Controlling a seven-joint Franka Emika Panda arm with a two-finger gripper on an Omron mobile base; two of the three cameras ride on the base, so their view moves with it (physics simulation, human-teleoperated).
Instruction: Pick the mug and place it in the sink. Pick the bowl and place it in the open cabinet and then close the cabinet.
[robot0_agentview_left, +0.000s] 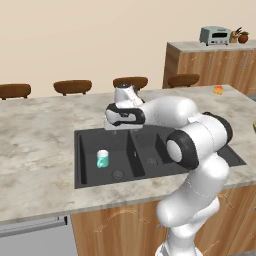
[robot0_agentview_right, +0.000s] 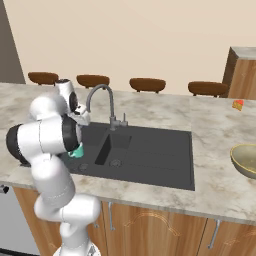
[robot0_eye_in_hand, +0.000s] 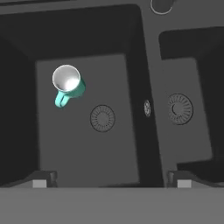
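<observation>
The teal mug (robot0_eye_in_hand: 66, 83) stands upright on the floor of the sink's (robot0_agentview_left: 85, 177) left basin, its handle turned toward the basin's near left corner. It also shows as the mug (robot0_agentview_left: 102, 159) from the left and, partly behind my arm, as the mug (robot0_agentview_right: 76, 152) from the right. My gripper (robot0_eye_in_hand: 111, 181) hangs open above that basin, well clear of the mug, with nothing between its fingers; from the left base the gripper (robot0_agentview_left: 117, 128) sits just over the sink's back edge. The olive bowl (robot0_agentview_right: 246, 160) rests on the counter far to the right of the sink (robot0_agentview_right: 165, 165). The cabinet is in view.
A tall curved faucet (robot0_agentview_right: 102, 92) rises behind the sink, close to my hand. Each basin has a round drain (robot0_eye_in_hand: 102, 118). A small yellow-orange fruit (robot0_agentview_left: 218, 90) lies on the far right of the counter. Brown stools (robot0_agentview_left: 72, 86) line the far side.
</observation>
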